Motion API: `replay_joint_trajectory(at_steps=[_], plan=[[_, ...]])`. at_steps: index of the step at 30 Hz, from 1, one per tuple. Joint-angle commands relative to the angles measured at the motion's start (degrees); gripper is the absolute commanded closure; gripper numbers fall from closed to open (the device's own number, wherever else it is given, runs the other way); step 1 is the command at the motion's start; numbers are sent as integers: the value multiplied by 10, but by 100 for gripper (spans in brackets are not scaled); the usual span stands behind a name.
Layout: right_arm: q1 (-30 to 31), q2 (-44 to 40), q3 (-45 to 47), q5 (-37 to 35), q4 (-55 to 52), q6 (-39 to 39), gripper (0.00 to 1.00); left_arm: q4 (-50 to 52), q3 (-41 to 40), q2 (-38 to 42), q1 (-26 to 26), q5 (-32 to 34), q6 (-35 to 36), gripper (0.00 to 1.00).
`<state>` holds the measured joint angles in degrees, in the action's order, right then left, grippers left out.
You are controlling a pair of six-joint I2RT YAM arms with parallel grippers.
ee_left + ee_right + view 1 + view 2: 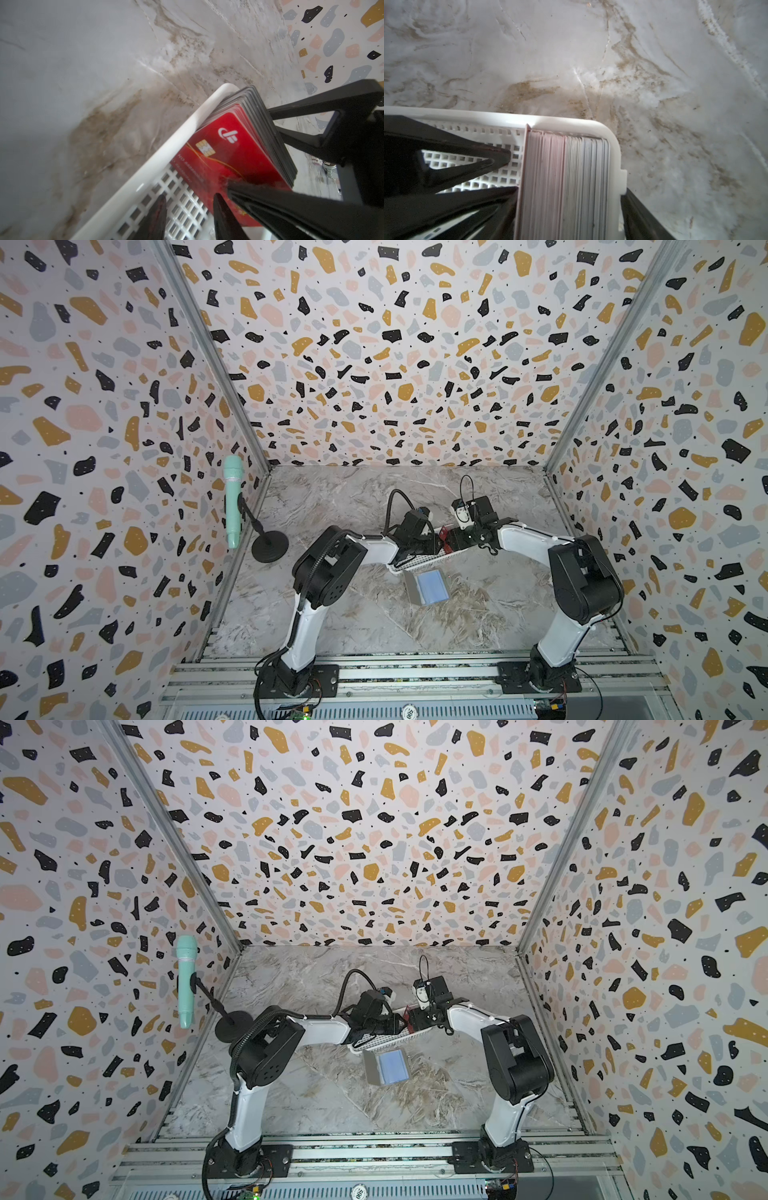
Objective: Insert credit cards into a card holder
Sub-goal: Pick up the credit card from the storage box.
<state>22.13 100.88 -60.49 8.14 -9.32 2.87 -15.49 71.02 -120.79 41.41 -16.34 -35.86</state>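
At the left edge of the counter (374, 626) a mint-green microphone (233, 502) stands on a black stand. The left arm reaches toward the middle of the counter, where a white perforated basket (419, 564) lies at a slant. In the left wrist view the left fingers (156, 218) are apart over the grid floor of the basket, and nothing is between them. One of them is just beside the face of the front card.

The credit cards (228, 158) stand on edge as a thick pack at the right end of the basket, against its end wall. The front card is red, with a gold chip and a white logo. The card holder (432, 587) lies open on the counter just beside the basket, on the side nearer the front edge. Its light blue inside faces up and no card is in it.

The right fingers (311, 212) are wide apart on both sides of the pack. One lies on the red face, the other is behind the pack, outside the end wall. Whether they press, I cannot tell.
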Motion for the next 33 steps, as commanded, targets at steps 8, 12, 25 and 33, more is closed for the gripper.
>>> replay_joint_trajectory(at_steps=[8,12,25,33], plan=[[1,-16,-1,-1,-4,-4,29,-15,19,-17,2,-15,-14,64],[1,-16,-1,-1,-4,-3,29,-17,22,-24,3,-19,-16,64],[1,-43,-4,-16,-17,-1,22,-8,24,-35,5,-12,-13,64],[2,-81,-2,-37,-38,-1,21,-9,24,-39,5,-12,-13,65]])
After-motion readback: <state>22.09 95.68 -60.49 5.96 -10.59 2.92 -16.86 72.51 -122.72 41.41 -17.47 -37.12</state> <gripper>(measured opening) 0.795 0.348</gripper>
